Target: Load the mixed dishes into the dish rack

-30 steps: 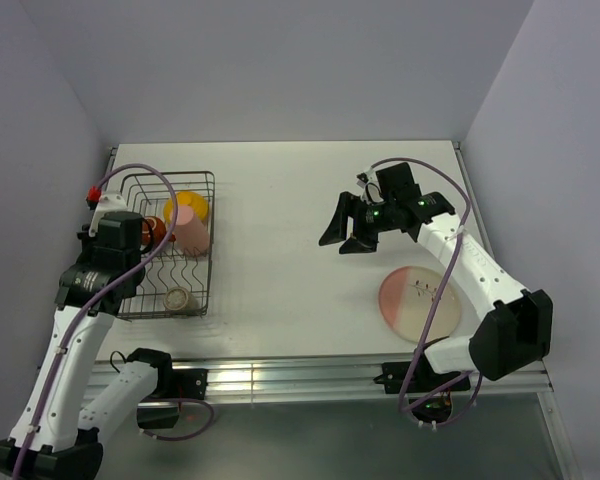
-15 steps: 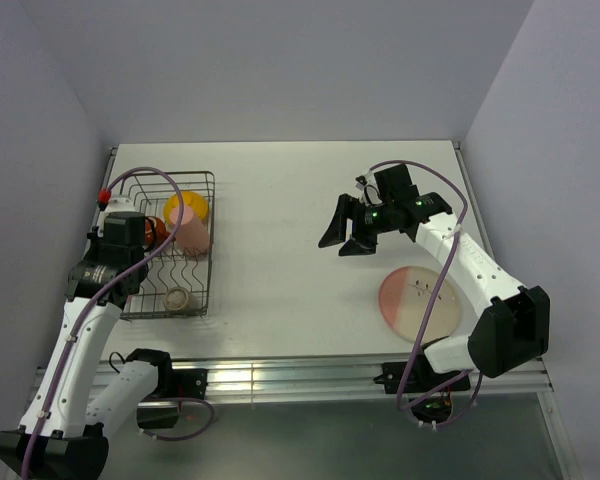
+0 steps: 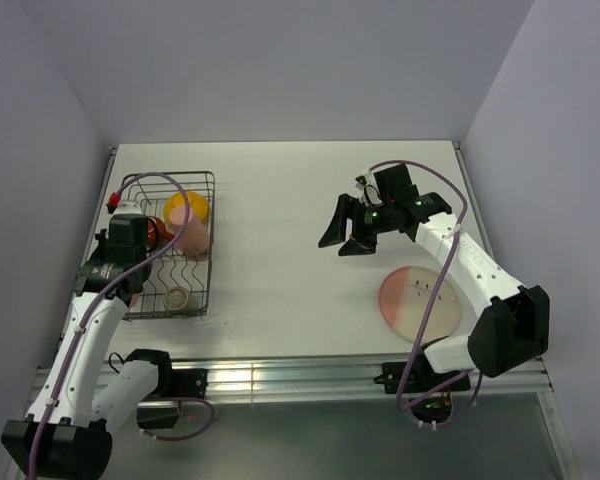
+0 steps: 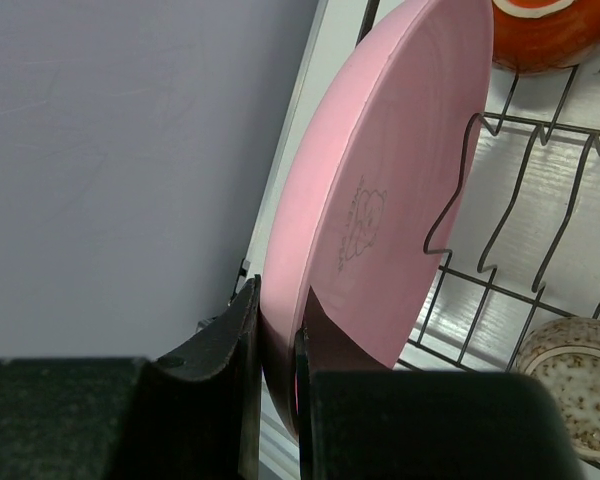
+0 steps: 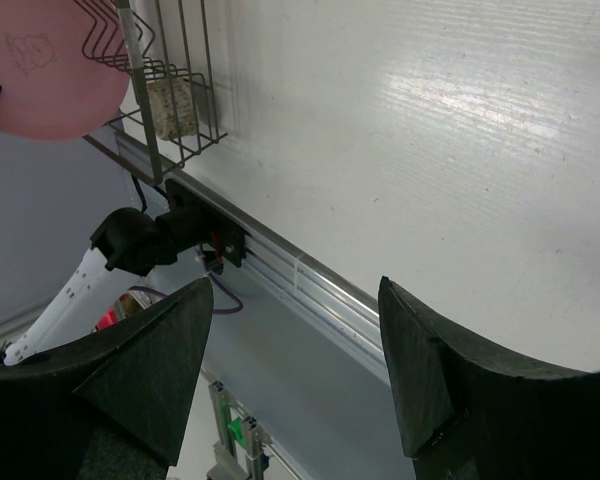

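Observation:
My left gripper (image 4: 277, 370) is shut on the rim of the pink plate (image 4: 380, 190), which stands on edge over the left side of the dish rack (image 3: 170, 174). In the rack lie the orange-yellow bowl (image 3: 192, 203), the pink tumbler (image 3: 190, 233), the dark red-brown cup (image 4: 545, 35) and the speckled beige cup (image 3: 177, 298). From above, the left gripper (image 3: 125, 245) hides the held plate. The pink-and-cream plate (image 3: 420, 303) lies flat on the table at the right. My right gripper (image 3: 343, 238) hangs open and empty above the table's middle, left of that plate.
The rack's wavy wires (image 4: 500, 230) run right beside the held plate, and the grey side wall (image 4: 130, 150) is close on its left. A metal rail (image 3: 310, 375) lines the table's near edge. The right wrist view shows the rack's corner (image 5: 170, 110) and the pink plate (image 5: 50, 70).
The left arm has lowered the pink plate and moved it slightly to the right at the rack's left side. The right arm has barely moved.

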You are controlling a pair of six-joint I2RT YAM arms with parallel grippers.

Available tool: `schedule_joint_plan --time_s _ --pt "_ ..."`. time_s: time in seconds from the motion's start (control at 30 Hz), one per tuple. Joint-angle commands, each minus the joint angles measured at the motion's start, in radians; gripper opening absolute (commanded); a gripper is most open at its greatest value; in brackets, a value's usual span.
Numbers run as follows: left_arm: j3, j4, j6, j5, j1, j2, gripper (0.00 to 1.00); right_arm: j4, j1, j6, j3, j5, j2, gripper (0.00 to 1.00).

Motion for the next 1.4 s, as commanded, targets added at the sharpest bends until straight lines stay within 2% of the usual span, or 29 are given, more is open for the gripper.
schedule_joint_plan --time_s 0.0,0.2,0.33,0.4,0.43,0.6,0.63,0.67,0.73,1.0,1.2,1.37 --pt "-0.018 0.056 -0.001 0.010 0.014 0.008 0.00 0.023 -0.003 -0.011 0.009 -0.005 0.001 0.74" --pt "-0.035 0.080 -0.009 0.012 0.015 0.039 0.08 0.016 -0.003 -0.011 0.016 -0.007 -0.002 0.74" --pt "-0.035 0.086 -0.061 0.013 0.017 0.059 0.21 0.016 -0.003 -0.011 0.018 -0.010 -0.005 0.74" --pt "-0.033 0.085 -0.071 0.007 0.017 0.066 0.24 0.014 -0.003 -0.014 0.016 -0.010 -0.005 0.74" --pt "-0.033 0.083 -0.084 0.001 0.018 0.068 0.34 0.016 -0.003 -0.014 0.016 -0.010 -0.006 0.74" --pt "-0.010 0.056 -0.123 -0.020 0.018 0.077 0.56 0.016 -0.003 -0.019 0.015 -0.005 -0.010 0.74" --pt "-0.001 0.043 -0.130 -0.025 0.018 0.080 0.67 0.016 -0.003 -0.019 0.015 -0.005 -0.009 0.74" --pt "0.003 0.039 -0.134 -0.027 0.018 0.085 0.82 0.016 -0.003 -0.017 0.015 -0.007 -0.008 0.74" --pt "0.020 0.025 -0.151 -0.050 0.018 0.089 0.99 0.017 -0.003 -0.017 0.018 -0.010 -0.005 0.74" --pt "0.106 -0.021 -0.200 -0.117 0.018 0.070 0.99 0.017 -0.003 -0.017 0.029 -0.013 0.004 0.74" --pt "0.230 -0.076 -0.251 -0.188 0.018 0.077 0.99 0.008 -0.003 -0.017 0.045 0.004 0.006 0.74" --pt "0.449 -0.136 -0.275 -0.196 0.014 0.135 0.99 -0.027 -0.004 -0.020 0.082 0.048 -0.002 0.74"
